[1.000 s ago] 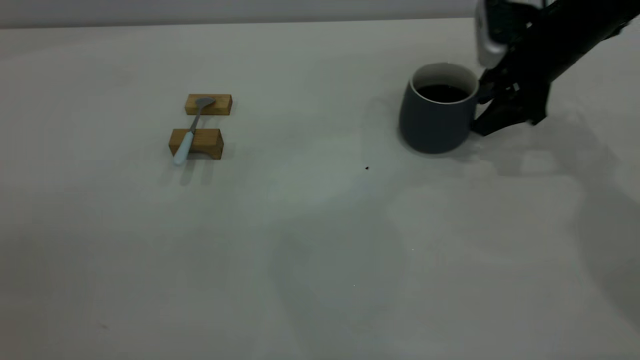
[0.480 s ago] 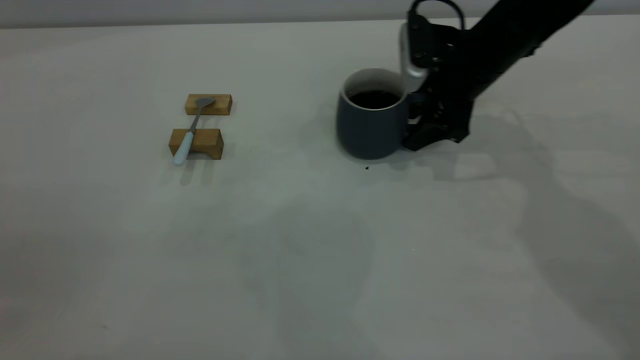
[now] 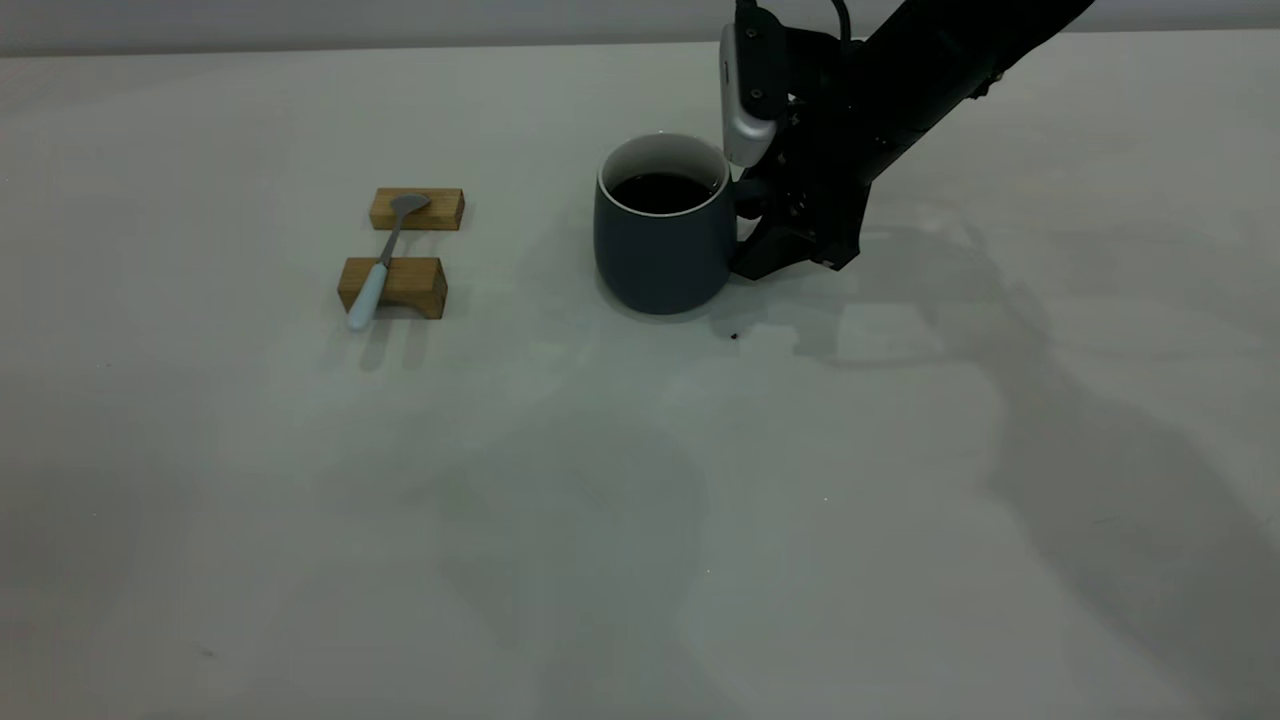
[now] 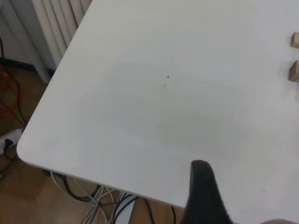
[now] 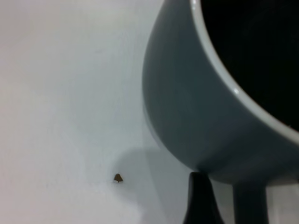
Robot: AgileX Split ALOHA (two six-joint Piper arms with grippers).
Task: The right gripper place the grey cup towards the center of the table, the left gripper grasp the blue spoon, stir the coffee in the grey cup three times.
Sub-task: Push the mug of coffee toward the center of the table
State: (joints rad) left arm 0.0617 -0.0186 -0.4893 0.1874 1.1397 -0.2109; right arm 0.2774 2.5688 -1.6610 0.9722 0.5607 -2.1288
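Note:
The grey cup (image 3: 660, 240) stands upright near the middle of the table (image 3: 640, 480), with dark coffee (image 3: 660, 192) inside it. My right gripper (image 3: 752, 215) is at the cup's right side, open around its handle. In the right wrist view the cup (image 5: 201, 116) fills the right half of the frame, and one black finger (image 5: 201, 203) rests beside the handle (image 5: 250, 203). The blue spoon (image 3: 383, 257) lies across two wooden blocks at the left, its bowl on the far block. A black part of my left gripper (image 4: 203, 193) hangs over the table's corner, far from the spoon.
The two wooden blocks (image 3: 417, 209) (image 3: 393, 285) sit left of the cup. A small dark speck (image 3: 734, 336) lies just in front of the cup. The left wrist view shows the table edge (image 4: 70, 163), with floor and cables (image 4: 93, 210) beyond it.
My right gripper has pushed the grey cup leftward from the table's right side to near the middle. The spoon and the blocks have not moved.

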